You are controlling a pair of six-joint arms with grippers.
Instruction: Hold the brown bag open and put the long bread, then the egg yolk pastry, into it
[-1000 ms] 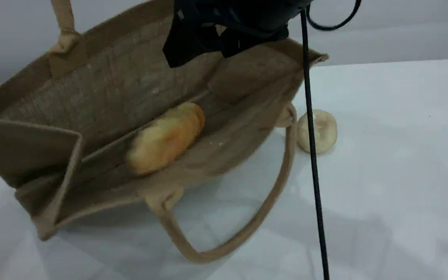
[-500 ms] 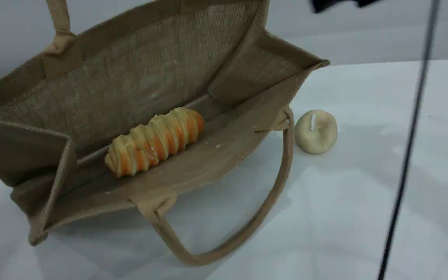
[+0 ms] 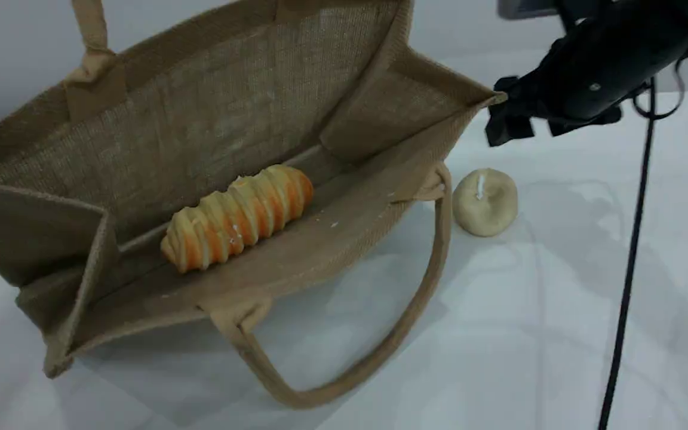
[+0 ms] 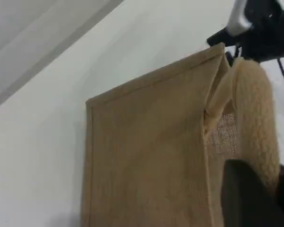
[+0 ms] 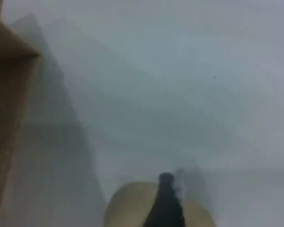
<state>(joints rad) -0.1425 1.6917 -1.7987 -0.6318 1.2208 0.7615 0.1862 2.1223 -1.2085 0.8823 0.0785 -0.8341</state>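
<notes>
The brown bag [image 3: 212, 119] stands open on the white table, its far handle [image 3: 90, 30] pulled up out of the scene view. In the left wrist view my left gripper [image 4: 266, 195] is shut on that handle [image 4: 255, 109], above the bag's outer wall [image 4: 146, 151]. Inside the bag, on its floor, lies the long bread [image 3: 237, 217]. Just right of the bag, on the table, rests the egg yolk pastry [image 3: 485, 202]. My right gripper [image 3: 529, 124] hangs open above and slightly right of it, holding nothing. Its fingertip [image 5: 166, 203] shows over the pastry [image 5: 128, 208].
The bag's near handle [image 3: 380, 352] lies looped on the table in front. A black cable [image 3: 627, 263] hangs down from the right arm, to the right of the pastry. The bag's corner [image 5: 7, 71] fills the left edge of the right wrist view.
My right gripper left the bag's mouth, went up out of view and has come down on the right above the pastry. The bread has settled on the bag's floor.
</notes>
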